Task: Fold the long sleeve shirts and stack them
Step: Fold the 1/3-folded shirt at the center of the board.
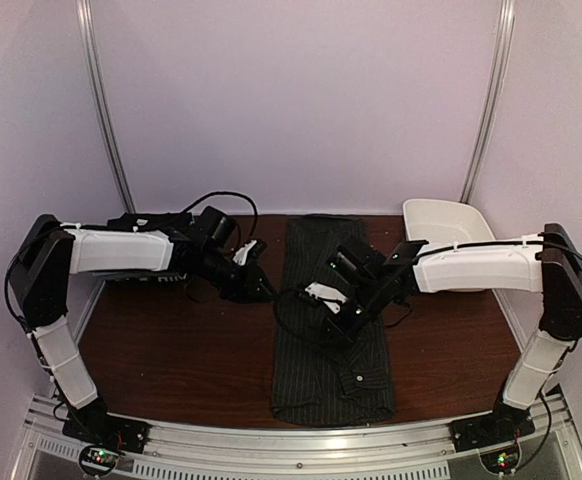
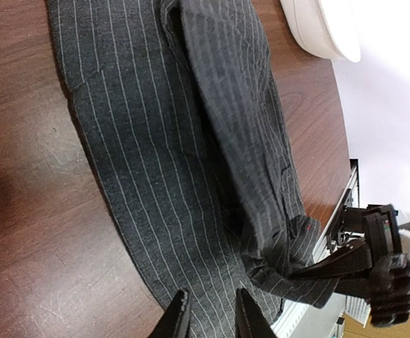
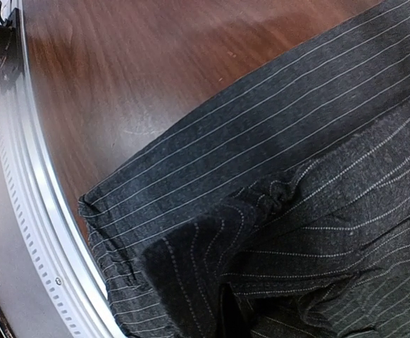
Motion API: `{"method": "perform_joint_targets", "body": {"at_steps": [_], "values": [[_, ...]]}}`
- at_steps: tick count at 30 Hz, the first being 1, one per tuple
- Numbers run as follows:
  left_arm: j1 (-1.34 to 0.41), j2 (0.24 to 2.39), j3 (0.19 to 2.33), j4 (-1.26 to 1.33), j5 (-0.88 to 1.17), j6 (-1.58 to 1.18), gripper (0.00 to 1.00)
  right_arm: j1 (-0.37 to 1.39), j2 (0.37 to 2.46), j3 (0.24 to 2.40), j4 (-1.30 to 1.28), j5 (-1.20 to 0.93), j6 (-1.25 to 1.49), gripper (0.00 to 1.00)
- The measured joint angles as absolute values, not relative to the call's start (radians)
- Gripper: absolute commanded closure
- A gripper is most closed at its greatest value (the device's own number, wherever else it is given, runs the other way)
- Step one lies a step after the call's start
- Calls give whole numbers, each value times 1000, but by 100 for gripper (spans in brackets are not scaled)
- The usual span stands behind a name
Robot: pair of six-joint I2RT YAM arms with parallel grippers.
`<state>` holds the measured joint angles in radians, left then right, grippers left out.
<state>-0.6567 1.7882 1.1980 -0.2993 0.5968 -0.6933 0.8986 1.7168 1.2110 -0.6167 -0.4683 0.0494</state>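
A: If that long strip gets pulled the wrong way, what goes first?
B: The whole pinstriped shirt (image 1: 331,390). It lies folded lengthwise on the table (image 1: 171,360) and passes under both tools. The end behind the right gripper (image 2: 296,273) reaches the metal rail (image 3: 29,211) at the table's edge, so a backward tug could drag it over
A: And the grip itself?
B: The right gripper is clamped on a raised fold of the upper layer, right at its tips. It's thin cloth and a small bite. I'd say it could slip out mid-lift, or bring the lower layer along and spoil the fold
A: The other arm?
B: The left gripper (image 2: 212,296) hovers at the shirt's edge. Its fingers are slightly parted, with flat cloth beneath them and nothing pinched. Since nothing is pinned there, the shirt may slide toward the right tool instead of folding. The white tub (image 1: 441,215), off the right gripper's outer side, looks out of harm's way
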Motion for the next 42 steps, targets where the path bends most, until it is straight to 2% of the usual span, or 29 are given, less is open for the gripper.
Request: {"method": "perform_joint_targets", "body": {"at_steps": [3, 5, 8, 12, 15, 22, 28, 33, 42], "values": [[-655, 1783, 1187, -297, 594, -692, 77, 939, 1752, 1215, -618, -469, 67, 95], [-655, 1780, 1177, -292, 595, -692, 77, 964, 1785, 1229, -615, -469, 82, 85], [-655, 1778, 1159, -282, 600, -690, 73, 987, 1820, 1245, -601, -471, 108, 76], [-655, 1776, 1118, -274, 620, -683, 68, 1000, 1817, 1247, -576, -468, 146, 54], [-662, 1770, 1085, -265, 636, -679, 67, 1002, 1789, 1246, -564, -462, 176, 46], [-710, 1763, 1044, -249, 658, -673, 67, 1002, 1618, 1197, -511, -415, 243, 46], [-760, 1765, 1039, -232, 670, -673, 67, 955, 1549, 1056, -443, -352, 330, 45], [-799, 1800, 1061, -232, 667, -675, 67, 812, 1540, 937, -313, -342, 438, 38], [-779, 1884, 1187, -258, 557, -672, 67, 620, 1531, 772, 4, -422, 611, 38]]}}
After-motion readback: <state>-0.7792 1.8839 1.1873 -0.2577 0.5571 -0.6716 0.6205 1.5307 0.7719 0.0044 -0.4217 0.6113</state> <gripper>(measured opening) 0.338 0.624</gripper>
